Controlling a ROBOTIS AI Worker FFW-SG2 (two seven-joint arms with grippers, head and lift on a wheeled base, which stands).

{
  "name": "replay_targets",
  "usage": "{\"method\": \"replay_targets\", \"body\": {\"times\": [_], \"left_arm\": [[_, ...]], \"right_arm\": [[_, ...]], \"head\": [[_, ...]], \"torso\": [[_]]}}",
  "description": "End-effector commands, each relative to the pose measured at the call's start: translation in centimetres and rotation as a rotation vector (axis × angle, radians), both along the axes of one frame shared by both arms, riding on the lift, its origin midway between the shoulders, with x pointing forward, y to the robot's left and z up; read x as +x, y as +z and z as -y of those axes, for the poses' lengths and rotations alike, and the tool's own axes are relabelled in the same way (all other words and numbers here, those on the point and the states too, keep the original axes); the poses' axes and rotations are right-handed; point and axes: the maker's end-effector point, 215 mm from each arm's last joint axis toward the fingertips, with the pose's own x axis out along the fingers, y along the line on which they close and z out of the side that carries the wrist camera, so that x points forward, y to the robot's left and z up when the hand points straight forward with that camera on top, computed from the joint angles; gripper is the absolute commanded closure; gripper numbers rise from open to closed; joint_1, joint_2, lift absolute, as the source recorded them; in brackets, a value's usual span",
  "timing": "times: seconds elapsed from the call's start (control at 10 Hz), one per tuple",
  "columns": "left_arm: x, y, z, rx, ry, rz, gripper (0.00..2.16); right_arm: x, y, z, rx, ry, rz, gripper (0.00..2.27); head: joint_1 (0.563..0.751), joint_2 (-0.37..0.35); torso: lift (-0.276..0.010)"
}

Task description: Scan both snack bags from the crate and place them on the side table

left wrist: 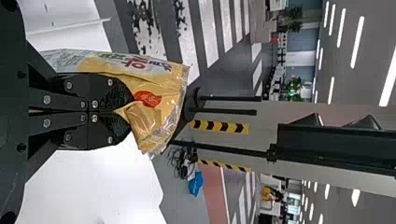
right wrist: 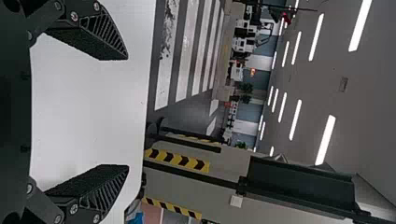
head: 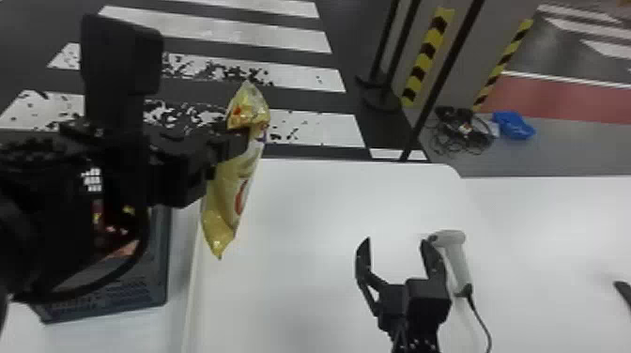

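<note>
1. At 8 o'clock in the head view sits the dark grey crate (head: 157, 277), partly hidden by the left arm; its near edge and right edge show, with a narrow white strip between it and the white table (head: 300, 234).
2. The left gripper (head: 237, 143), toward 10 o'clock, has its fingers closed on the snack bag (head: 230, 188), near its upper part.
3. The yellow bag, around 9 o'clock, slants with its lower tip toward 8 o'clock, appearing over the table's left margin. The floor shows behind its top end. In the left wrist view the bag's front bears a red oval and coloured lettering.
4. The table's far edge runs level from the bag to a rounded corner at 3 o'clock; white surface spans the gap between the bag and the right gripper (head: 393, 251).
5. The right gripper, between 4 and 5 o'clock, has its fingers spread, with nothing between them.
6. At 4 o'clock, the white handheld scanner (head: 455, 258) is just beside its right finger; whether they touch I cannot tell. Its cord trails toward 5 o'clock.
</note>
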Motion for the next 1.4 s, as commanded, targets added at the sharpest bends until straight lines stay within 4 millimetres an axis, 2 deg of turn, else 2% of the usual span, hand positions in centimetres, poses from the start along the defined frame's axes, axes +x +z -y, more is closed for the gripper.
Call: {"method": "replay_targets", "body": {"times": [0.0,0.2,0.3,0.4,0.5,0.6,0.9,1.1,1.3], "left_arm": [[-0.2,-1.6,0.0,-0.094,-0.035,-0.060,2.14],[0.1,-2.1,-0.6,-0.249,-0.074,-0.093,2.14],[0.3,-1.8,-1.0,-0.389,-0.107,-0.100,2.14],[1.2,-0.6,-1.1,-0.561,-0.160,-0.073,2.13],[2.1,-0.6,-2.1,-0.694,-0.172,-0.056,2.13],[2.5,-1.5,-3.1,-0.741,-0.156,-0.042,2.13],[1.6,-5.7,-3.5,-0.771,-0.159,-0.109,2.13],[0.7,-9.4,-3.3,-0.849,-0.190,-0.173,2.13],[1.0,-11.8,-3.8,-0.992,-0.234,-0.181,2.13]], "right_arm": [[0.4,1.2,2.1,-0.002,-0.035,0.026,0.17],[1.2,2.2,3.5,0.006,-0.059,0.051,0.17],[1.7,2.6,3.5,0.009,-0.060,0.060,0.17],[1.9,2.9,3.7,0.014,-0.063,0.066,0.17],[1.9,3.0,4.0,0.013,-0.069,0.068,0.17],[2.1,3.2,4.7,0.011,-0.079,0.072,0.17],[2.5,4.4,7.1,-0.001,-0.118,0.098,0.17],[2.6,4.6,7.5,-0.003,-0.125,0.101,0.17],[2.9,4.9,7.5,0.001,-0.126,0.109,0.17]], "head": [[0.695,-0.255],[0.695,-0.284],[0.695,-0.293],[0.695,-0.295],[0.695,-0.292],[0.695,-0.290],[0.695,-0.271],[0.695,-0.291],[0.695,-0.299]], "torso": [[-0.095],[-0.095],[-0.095],[-0.095],[-0.095],[-0.095],[-0.095],[-0.095],[-0.095]]}}
